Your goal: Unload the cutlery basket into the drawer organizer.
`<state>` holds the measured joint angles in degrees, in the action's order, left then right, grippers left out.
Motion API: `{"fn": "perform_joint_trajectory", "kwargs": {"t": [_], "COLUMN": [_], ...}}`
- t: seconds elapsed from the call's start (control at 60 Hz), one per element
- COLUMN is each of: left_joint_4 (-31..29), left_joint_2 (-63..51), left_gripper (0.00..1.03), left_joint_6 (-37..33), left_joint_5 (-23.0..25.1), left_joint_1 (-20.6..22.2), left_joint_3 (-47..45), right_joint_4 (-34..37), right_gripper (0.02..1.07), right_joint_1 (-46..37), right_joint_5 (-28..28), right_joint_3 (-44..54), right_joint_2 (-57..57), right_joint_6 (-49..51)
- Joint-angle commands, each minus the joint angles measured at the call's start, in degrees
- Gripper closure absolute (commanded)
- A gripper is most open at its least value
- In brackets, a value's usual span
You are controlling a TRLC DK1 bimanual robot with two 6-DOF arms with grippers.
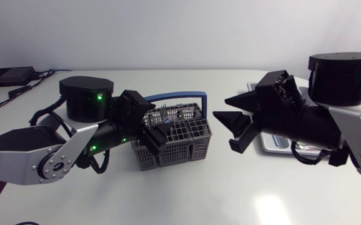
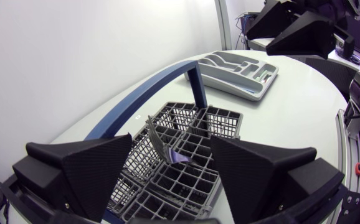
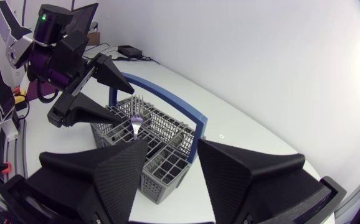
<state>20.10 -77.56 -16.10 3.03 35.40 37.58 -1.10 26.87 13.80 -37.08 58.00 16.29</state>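
Fork (image 3: 134, 121) in basket (image 1: 190, 134), just ahead of left hand (image 2: 171, 140)

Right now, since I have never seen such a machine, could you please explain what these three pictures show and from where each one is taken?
You see two robot arms at a table: the left arm and the right arm. The head view looks down from above. The other two views come from a camera on each arm's wrist, so each shows its own pincer at the lower edge. On the table stand a grey basket with a blue handle and a pale organizer. A fork stands in the basket, tines up. The left pincer is open above the basket. The right pincer is open too, facing the basket from the other side. Neither holds anything.
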Motion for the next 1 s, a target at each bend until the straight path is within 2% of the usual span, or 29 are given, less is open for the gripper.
{"fn": "perform_joint_trajectory", "kwargs": {"t": [0.0, 0.083, 0.183, 0.35, 0.45, 0.55, 0.917, 0.983], "left_joint_4": [1.7, 2.0, 3.0, 4.2, 5.0, 5.9, 7.9, 8.6], "left_joint_2": [-0.8, -0.9, -2.0, -4.4, -5.6, -6.4, -8.6, -8.7], "left_gripper": [0.11, 0.13, 0.31, 0.48, 0.49, 0.55, 0.61, 0.69], "left_joint_6": [2.5, 3.5, 4.7, 5.5, 6.1, 6.6, 7.9, 8.1], "left_joint_5": [-0.9, -1.2, -1.3, -1.5, -1.8, -2.0, -2.5, -2.5], "left_joint_1": [0.2, 0.4, 0.8, 1.9, 2.1, 2.1, 2.0, 2.0], "left_joint_3": [-0.8, -1.0, -1.0, -0.8, -0.8, -0.6, 1.4, 1.4], "right_joint_4": [0.7, 0.7, 0.7, 0.7, 0.7, 0.6, -0.6, -0.7], "right_gripper": [0.47, 0.47, 0.47, 0.47, 0.47, 0.47, 0.47, 0.47], "right_joint_1": [-1.5, -1.8, -1.9, -1.8, -1.8, -1.8, -1.4, -1.3], "right_joint_5": [1.1, 1.2, 1.2, 1.3, 1.6, 1.6, 1.6, 1.6], "right_joint_3": [2.0, 2.5, 3.0, 3.0, 2.5, 2.4, 3.1, 3.3], "right_joint_2": [-1.1, -1.6, -1.8, -2.1, -1.7, -1.6, 0.3, 0.4], "right_joint_6": [0.3, 0.7, 0.8, 0.8, 0.8, 0.8, 0.8, 0.9]}}
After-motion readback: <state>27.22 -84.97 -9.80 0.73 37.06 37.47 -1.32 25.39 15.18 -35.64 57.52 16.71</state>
